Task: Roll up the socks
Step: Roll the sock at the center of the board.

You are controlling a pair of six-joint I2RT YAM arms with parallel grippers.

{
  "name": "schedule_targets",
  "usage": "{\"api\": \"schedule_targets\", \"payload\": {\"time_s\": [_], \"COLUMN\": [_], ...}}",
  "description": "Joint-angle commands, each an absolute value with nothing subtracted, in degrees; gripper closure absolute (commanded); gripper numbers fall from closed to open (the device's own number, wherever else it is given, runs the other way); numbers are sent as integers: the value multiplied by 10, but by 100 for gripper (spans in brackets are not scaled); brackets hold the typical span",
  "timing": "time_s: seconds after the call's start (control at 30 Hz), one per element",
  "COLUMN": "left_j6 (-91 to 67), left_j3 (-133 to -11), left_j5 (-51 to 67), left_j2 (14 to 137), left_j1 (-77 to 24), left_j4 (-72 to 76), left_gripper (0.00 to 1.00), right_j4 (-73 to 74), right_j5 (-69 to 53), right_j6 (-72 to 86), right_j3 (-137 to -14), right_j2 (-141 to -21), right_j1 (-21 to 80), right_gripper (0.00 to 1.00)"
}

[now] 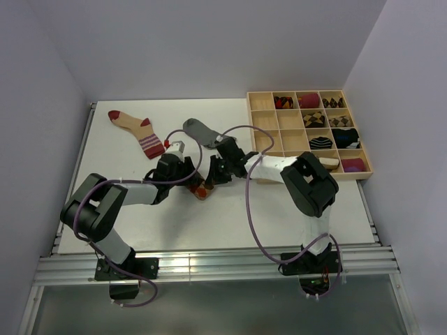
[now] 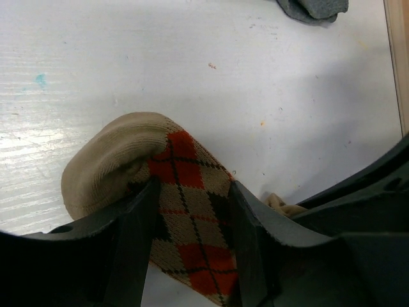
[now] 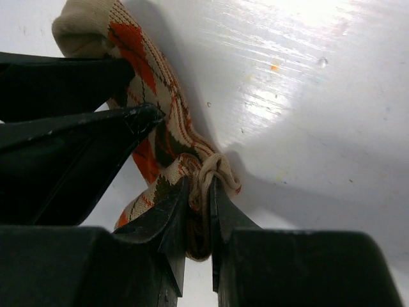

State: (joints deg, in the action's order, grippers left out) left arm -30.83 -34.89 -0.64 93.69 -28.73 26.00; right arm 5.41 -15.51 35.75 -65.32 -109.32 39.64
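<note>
- Argyle sock [image 2: 185, 153]: lies near the middle of the table [image 1: 126, 216], held at one place. In the left wrist view its plain beige end points to about 10 o'clock.
- Left gripper [image 2: 194, 192]: jaws about half open, one finger on each flank of the patterned body, both touching the fabric. This is judged to be an open stance around the middle, not clamping the argyle sock, while its other end is worked.
- Right gripper [image 3: 199, 188]: jaws nearly closed, pinching a bunched, twisted end between the fingertips. The narrow grip suits thin gathered fabric, and this end is probably where the roll starts.
- Grey sock [image 1: 202, 131]: flat at 12 o'clock of the argyle sock, apart from it, not yet rolled.
- Beige sock [image 1: 136, 129]: red toe, heel and striped cuff. It lies flat at 10 o'clock, well apart, not yet rolled.
- Wooden tray [image 1: 293, 92]: at 2 o'clock, with rolled bundles [image 1: 320, 143] in its compartments. It is judged to be where finished rolls go.
</note>
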Motion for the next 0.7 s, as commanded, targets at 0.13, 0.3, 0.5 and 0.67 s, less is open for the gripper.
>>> {"api": "schedule_targets", "payload": {"time_s": [0.13, 0.3, 0.5, 0.67], "left_j6": [-288, -273, -215, -164], "left_j3": [-341, -335, -325, -306], "left_j5": [-5, -7, -33, -92], "left_j2": [913, 847, 747, 709], "left_j1": [-280, -287, -338, -409], "left_j4": [281, 264, 219, 197], "left_gripper": [45, 43, 41, 40], "right_j4": [135, 164, 171, 169], "right_j5": [-126, -96, -99, -112], "right_j6": [369, 374, 379, 383], "right_j3": [-678, -693, -700, -706], "right_j2": [-1149, -1154, -1158, -1161], "right_j1": [405, 405, 405, 405], "right_gripper": [100, 100, 100, 100]}}
